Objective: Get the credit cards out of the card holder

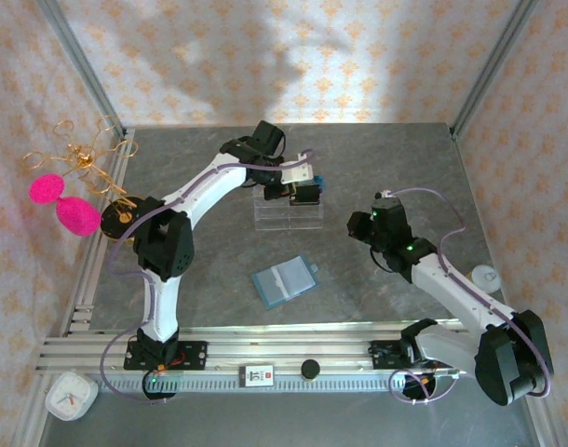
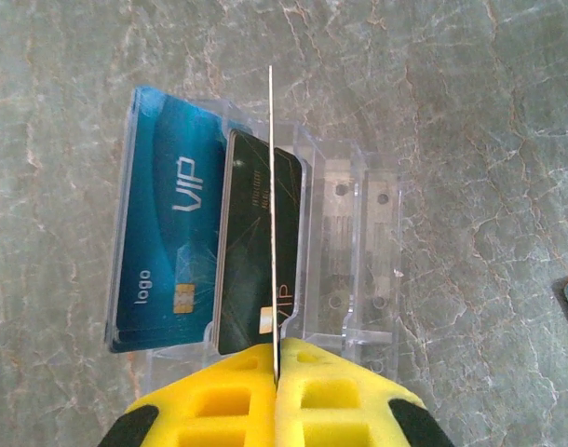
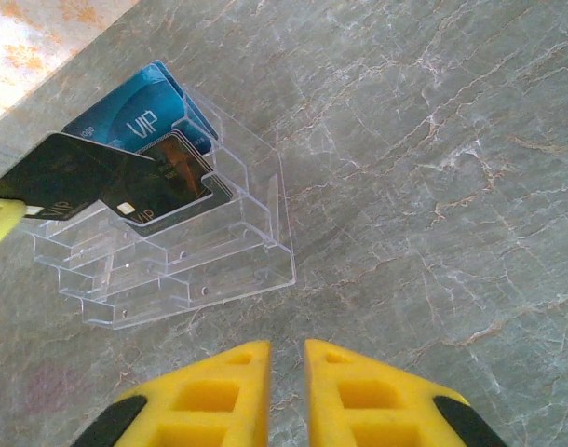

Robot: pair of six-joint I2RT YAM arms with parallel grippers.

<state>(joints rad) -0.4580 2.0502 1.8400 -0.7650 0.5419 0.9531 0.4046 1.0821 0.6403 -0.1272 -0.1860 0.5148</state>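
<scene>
The table (image 1: 377,158) is grey with pale marble veins, the card holder (image 1: 284,281) teal-blue, the stand (image 2: 358,233) clear — in it a blue credit card (image 2: 168,223) with white "VIP" and a black credit card (image 2: 247,251) — and the walls (image 1: 293,56) cream with orange flowers.

Left pincer (image 2: 277,365) clamped — right pincer (image 3: 287,361) slightly ajar.

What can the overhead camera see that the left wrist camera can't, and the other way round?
Overhead: the left arm and right arm, pink pompoms, a white clock. Left wrist: VIP lettering on the blue card, and a third card pinched edge-on in the left gripper. Shared: the clear stand on the grey table.
</scene>
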